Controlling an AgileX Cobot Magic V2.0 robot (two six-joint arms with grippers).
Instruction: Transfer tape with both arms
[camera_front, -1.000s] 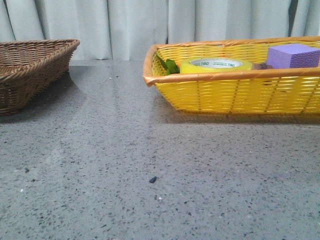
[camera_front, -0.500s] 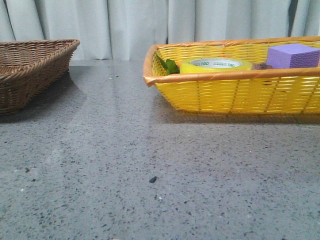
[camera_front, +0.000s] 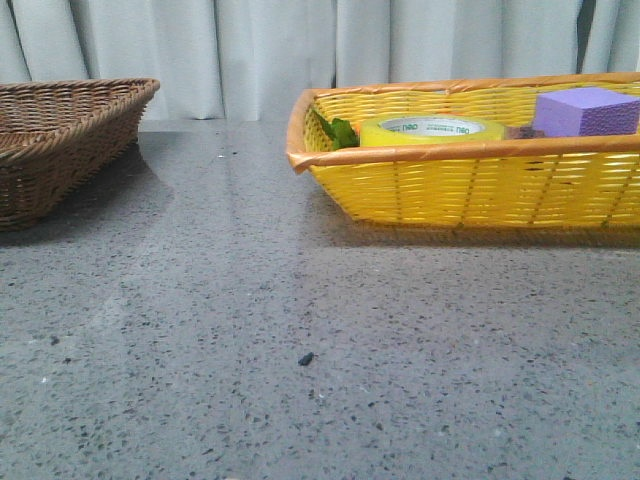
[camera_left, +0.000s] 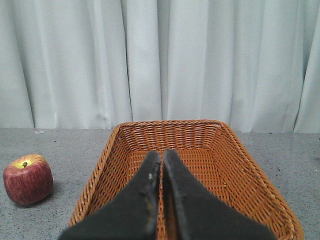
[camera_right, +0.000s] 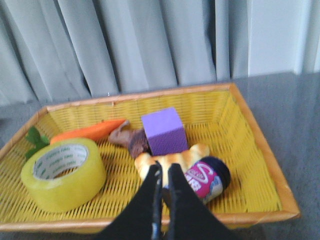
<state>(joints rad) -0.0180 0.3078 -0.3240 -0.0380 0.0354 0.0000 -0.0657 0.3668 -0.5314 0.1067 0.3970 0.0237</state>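
Front view low over table (camera_front: 300, 300); right wrist view looks down into same yellow basket (camera_front: 470, 180) (camera_right: 250, 145); left wrist faces brown basket (camera_left: 235, 165).

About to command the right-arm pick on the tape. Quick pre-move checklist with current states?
1. Tape located in yellow basket, lying flat, core up: ok.
2. Top of tape free of other items; carrot lies beside it: ok.
3. Right gripper open for the grasp: not ok, fingers closed.
4. Right gripper lined up over tape: not ok, it points at the jar and bread.
5. Left gripper ready for handover: not ok, fingers closed, above the brown basket.
6. Brown basket has room: ok, no items seen in it.
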